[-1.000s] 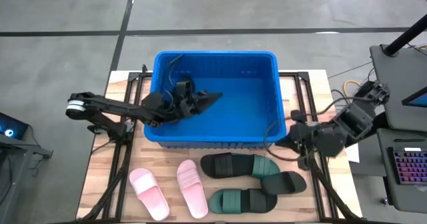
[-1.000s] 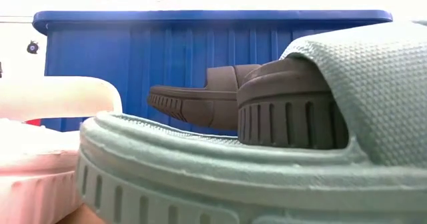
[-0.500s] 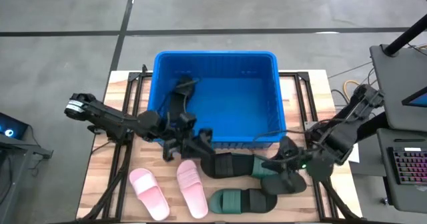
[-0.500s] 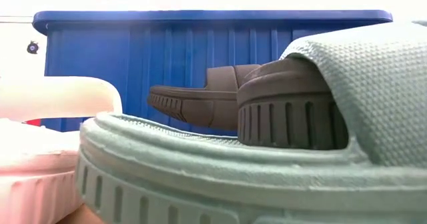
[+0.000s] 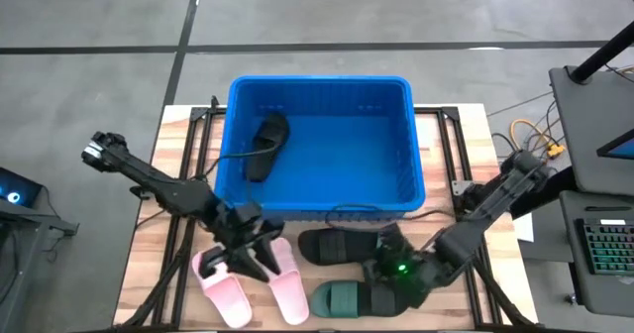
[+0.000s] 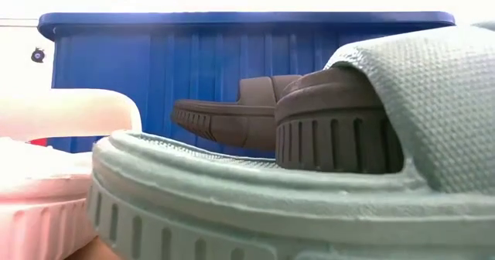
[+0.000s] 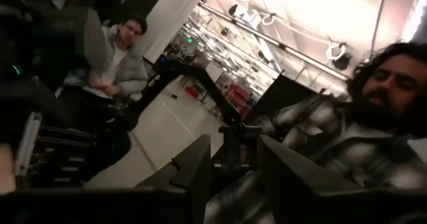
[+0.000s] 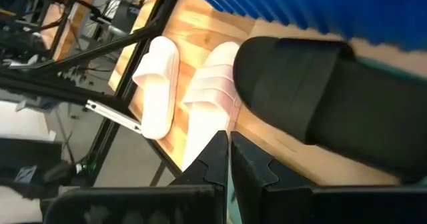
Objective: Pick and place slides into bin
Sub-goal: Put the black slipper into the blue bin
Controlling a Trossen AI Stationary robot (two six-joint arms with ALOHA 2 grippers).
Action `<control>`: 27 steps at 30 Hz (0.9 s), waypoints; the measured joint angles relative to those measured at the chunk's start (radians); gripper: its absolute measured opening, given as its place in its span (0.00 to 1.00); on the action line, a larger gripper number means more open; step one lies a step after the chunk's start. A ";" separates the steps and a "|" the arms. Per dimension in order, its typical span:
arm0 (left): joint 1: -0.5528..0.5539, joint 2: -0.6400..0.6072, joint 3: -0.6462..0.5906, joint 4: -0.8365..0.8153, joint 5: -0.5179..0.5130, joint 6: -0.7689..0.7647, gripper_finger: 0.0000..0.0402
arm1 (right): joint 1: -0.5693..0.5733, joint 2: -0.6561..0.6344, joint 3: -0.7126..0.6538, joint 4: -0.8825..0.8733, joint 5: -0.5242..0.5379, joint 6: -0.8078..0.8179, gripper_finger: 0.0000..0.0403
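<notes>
I see a pale wooden table (image 5: 451,145) on a grey concrete floor; my left wrist view looks into a bright hall with 2 people (image 7: 373,117) seated. The blue bin (image 5: 322,202) — ribbed walls, rolled rim — holds 1 black slide (image 5: 265,145). In front of it lie 2 pink slides (image 5: 282,285), black slides (image 5: 332,245) and green slides (image 5: 347,298). My left gripper (image 5: 253,262) hovers over the pink pair, fingers (image 7: 200,167) partly apart, holding nothing. My right gripper (image 5: 381,267) sits pinched closed — empty — just beside the black and green slides.
</notes>
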 joint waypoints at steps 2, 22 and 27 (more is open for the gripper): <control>-0.010 -0.023 -0.003 -0.004 -0.004 0.009 0.27 | -0.009 0.054 0.043 -0.002 -0.005 0.001 0.02; -0.129 -0.093 -0.033 -0.146 -0.135 0.027 0.27 | -0.119 0.165 0.091 -0.162 -0.228 0.080 0.36; -0.152 -0.092 -0.037 -0.190 -0.170 -0.002 0.27 | -0.129 0.165 0.060 -0.154 -0.242 0.110 0.49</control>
